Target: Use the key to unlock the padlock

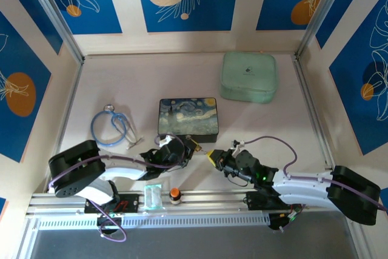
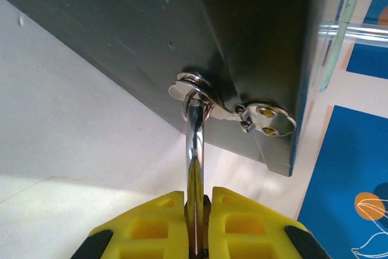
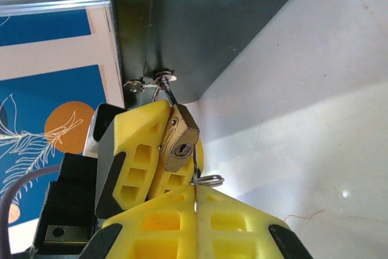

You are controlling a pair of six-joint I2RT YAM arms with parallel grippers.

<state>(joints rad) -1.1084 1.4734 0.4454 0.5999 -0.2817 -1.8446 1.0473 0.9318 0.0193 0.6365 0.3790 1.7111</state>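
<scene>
Your left gripper [image 2: 197, 207] pinches the padlock [image 3: 180, 144], hung on the closed box's [image 1: 187, 115] hasp [image 2: 200, 89] toward the tabletop's near edge. Your right gripper [image 3: 196, 201] pinches the key [image 3: 196, 181] just beside the padlock's keyhole.

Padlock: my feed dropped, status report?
Left end effector shut on padlock, shackle through box hasp. Right end effector shut on key, not yet inserted. Keyhole unobstructed.

Cream walls [image 1: 124, 4] stand around me, set with blue panels [image 1: 212, 10] of white leaf drawings and orange and beige discs. Metal posts [image 1: 56, 19] run down the two far corners. My table [image 1: 182, 71] is pale and matt, with a silver rail [image 1: 206, 197] along its near edge and a small glint of light [image 3: 345, 193] on top
</scene>
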